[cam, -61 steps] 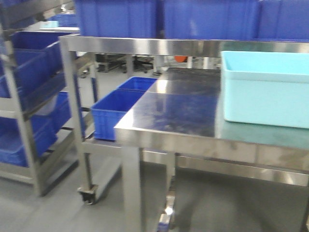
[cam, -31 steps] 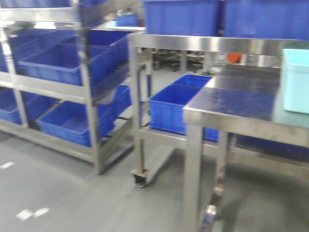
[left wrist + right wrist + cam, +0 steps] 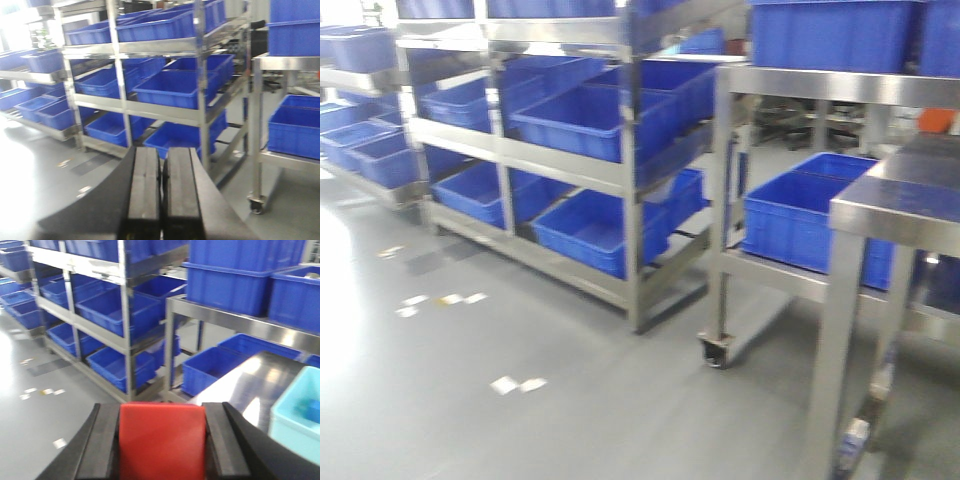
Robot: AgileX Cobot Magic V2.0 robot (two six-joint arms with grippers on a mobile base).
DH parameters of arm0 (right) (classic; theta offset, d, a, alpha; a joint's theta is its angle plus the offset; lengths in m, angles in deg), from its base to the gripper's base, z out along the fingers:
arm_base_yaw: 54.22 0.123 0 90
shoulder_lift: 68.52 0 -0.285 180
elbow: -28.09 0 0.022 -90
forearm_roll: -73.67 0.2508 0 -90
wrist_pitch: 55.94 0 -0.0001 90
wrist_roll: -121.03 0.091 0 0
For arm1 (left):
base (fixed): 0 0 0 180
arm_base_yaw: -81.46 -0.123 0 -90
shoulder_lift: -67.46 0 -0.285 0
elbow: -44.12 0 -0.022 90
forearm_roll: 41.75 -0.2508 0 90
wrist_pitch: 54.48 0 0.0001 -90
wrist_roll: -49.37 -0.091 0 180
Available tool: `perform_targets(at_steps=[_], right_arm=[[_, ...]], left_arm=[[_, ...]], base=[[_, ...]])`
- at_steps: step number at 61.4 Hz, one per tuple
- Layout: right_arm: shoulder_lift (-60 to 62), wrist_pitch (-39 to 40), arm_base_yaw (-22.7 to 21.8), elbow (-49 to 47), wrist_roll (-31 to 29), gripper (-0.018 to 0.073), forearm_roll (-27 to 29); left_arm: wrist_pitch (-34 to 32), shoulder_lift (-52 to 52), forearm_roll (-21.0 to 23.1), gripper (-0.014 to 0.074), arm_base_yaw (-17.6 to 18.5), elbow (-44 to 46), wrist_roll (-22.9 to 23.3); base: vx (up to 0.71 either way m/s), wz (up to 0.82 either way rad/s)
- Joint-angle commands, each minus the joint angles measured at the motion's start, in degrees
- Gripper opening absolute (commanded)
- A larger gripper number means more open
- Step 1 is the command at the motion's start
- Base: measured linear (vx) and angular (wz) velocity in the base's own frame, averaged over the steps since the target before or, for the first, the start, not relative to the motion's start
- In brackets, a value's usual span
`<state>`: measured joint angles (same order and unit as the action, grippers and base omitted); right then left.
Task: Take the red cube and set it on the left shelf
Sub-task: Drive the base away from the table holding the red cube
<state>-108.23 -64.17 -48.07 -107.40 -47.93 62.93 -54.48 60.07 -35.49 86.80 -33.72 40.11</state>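
The left shelf (image 3: pixel 570 168), a steel rack loaded with blue crates (image 3: pixel 585 120), fills the front view from nine to twelve o'clock, apparently out of arm's reach, so the placing remains to be done. The left gripper (image 3: pixel 161 195) is pressed together on nothing. The right gripper (image 3: pixel 162 452) is clamped on the red cube (image 3: pixel 162 430) at six o'clock in its wrist view, so the pick looks done.

Left shelf (image 3: pixel 634 230) gleaming in bare shiny steel, its blue crates (image 3: pixel 590 120) smooth glossy plastic, the grey floor (image 3: pixel 570 400) smooth with a sheen, and the red cube (image 3: pixel 162 440) plain matt between matt black fingers (image 3: pixel 106 440).
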Motion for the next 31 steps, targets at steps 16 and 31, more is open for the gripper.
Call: perform_targets(at_steps=[16, 31], right_arm=[[-0.1, 5.0, -0.4, -1.7, -0.2, 0.0057, -0.7], [-0.1, 5.0, -0.4, -1.7, -0.2, 0.0057, -0.7]], left_arm=[[-4.8, -0.3, 0.5, 0.0106, -0.1, -1.3, 0.1], [-4.8, -0.3, 0.5, 0.0106, -0.1, -1.3, 0.1]], base=[[-0.21, 0.44], [-0.23, 0.47]])
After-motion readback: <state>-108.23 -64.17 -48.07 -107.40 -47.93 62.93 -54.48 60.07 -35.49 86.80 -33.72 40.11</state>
